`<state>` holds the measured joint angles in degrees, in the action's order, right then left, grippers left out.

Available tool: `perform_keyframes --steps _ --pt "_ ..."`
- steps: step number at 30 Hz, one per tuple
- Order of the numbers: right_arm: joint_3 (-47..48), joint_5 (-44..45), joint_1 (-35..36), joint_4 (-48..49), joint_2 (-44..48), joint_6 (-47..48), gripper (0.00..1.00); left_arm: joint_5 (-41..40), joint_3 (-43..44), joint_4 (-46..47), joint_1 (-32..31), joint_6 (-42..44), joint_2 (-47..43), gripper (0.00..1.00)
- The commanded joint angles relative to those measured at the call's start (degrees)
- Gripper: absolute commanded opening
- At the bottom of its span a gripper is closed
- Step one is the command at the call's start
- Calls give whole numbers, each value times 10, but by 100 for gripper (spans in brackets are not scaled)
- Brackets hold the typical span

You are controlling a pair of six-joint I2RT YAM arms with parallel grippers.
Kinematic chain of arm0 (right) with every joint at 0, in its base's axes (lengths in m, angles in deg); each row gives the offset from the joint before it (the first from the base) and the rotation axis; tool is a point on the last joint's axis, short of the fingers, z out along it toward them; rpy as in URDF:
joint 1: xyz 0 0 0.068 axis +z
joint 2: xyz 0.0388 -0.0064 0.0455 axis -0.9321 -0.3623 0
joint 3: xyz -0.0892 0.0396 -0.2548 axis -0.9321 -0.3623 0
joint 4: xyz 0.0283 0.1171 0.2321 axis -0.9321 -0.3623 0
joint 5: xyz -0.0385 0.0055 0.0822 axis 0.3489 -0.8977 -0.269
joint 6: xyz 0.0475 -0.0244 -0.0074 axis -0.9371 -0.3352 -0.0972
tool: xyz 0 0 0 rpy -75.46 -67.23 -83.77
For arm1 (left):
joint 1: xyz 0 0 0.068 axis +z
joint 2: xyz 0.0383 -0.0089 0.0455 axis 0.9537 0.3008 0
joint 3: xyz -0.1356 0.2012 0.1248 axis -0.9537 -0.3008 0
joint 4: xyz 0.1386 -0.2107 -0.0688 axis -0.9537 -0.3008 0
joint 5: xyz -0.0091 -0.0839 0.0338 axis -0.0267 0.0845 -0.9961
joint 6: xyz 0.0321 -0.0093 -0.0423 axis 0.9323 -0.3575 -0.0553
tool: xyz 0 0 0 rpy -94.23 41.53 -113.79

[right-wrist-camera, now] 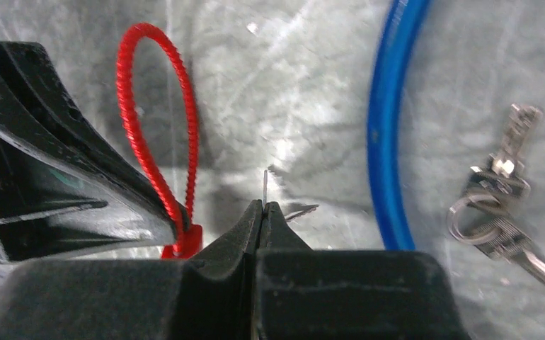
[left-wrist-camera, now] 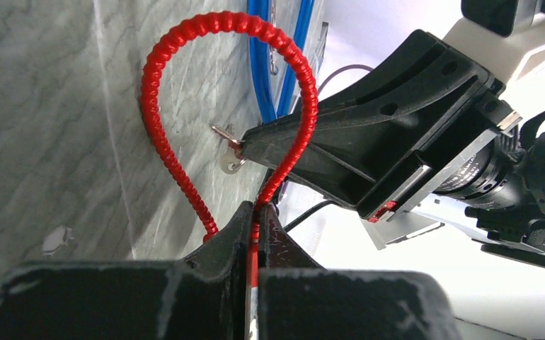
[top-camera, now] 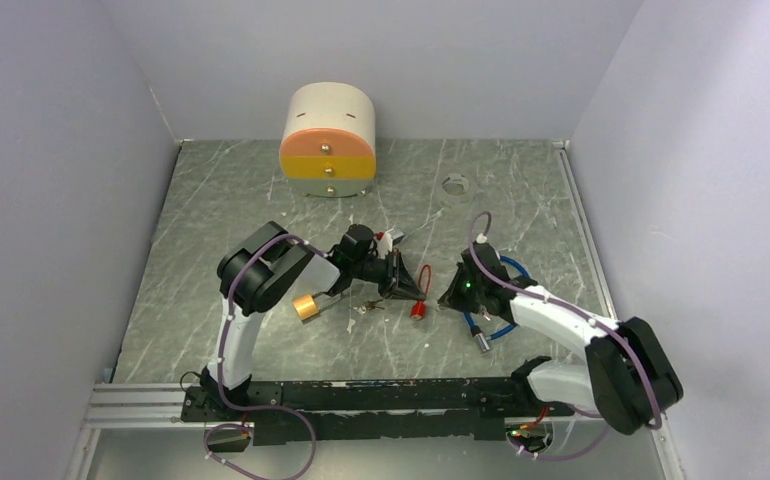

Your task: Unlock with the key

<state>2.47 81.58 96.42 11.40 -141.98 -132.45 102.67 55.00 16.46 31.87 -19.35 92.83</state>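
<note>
The left gripper (left-wrist-camera: 255, 214) was pinched shut on the red cable lock (left-wrist-camera: 158, 134), whose loop stood out past its fingertips over the middle of the table (top-camera: 241, 200). The right gripper (right-wrist-camera: 261, 210) was clamped on a thin key (right-wrist-camera: 265, 185), held just beside that loop; whether they touched could not be told. A blue cable (right-wrist-camera: 386, 120) and a bunch of keys (right-wrist-camera: 500, 212) lay right of the table's middle.
</note>
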Motion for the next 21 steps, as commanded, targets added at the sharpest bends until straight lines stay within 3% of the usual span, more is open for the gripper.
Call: perform_keyframes --steps 1,11,17,21 --pt "42 -32 -4 87 -41 26 0 10 -4 42 5 -7 4 6" --pt "79 -89 -5 170 -120 57 0 19 2 16 8 15 -2 16" --pt "63 -129 -5 210 -118 43 0 3 9 -70 10 61 -25 46" --pt "47 -149 -5 231 -121 34 0 -22 17 -143 11 105 -45 58"
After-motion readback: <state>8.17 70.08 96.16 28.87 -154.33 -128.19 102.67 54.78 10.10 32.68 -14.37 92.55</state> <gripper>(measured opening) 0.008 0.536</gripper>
